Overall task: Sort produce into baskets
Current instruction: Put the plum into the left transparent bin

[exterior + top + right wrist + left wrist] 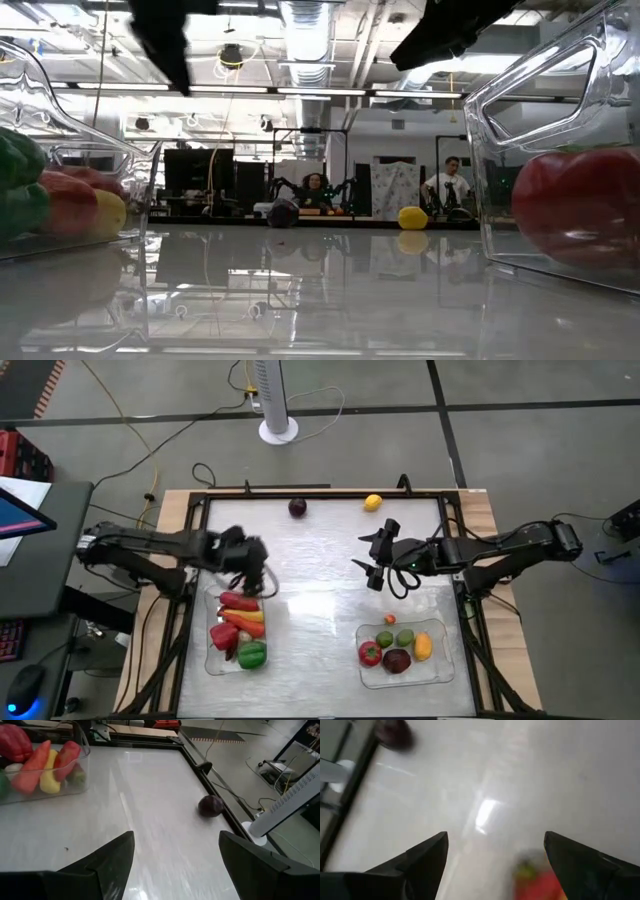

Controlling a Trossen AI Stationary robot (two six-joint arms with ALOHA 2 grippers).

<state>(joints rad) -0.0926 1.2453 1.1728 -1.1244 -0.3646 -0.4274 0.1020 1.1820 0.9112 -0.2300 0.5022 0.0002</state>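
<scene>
Two clear trays stand near the table's near edge. The left tray (214,656) holds red, orange, yellow and green peppers (240,628). The right tray (445,672) holds a tomato, a dark red piece, limes and a lemon (398,650). A dark purple piece (297,507) and a yellow lemon (372,502) lie on the table by its far edge. My left gripper (262,582) is open and empty, high over the table near the left tray's far right corner. My right gripper (366,552) is open and empty over the table's middle, pointing toward the purple piece (211,805).
A dark frame (320,491) runs around the white tabletop. A white fan base (278,430) stands on the floor beyond the far edge. Bare tabletop (320,590) lies between the two trays and up to the far edge. People show in the room behind.
</scene>
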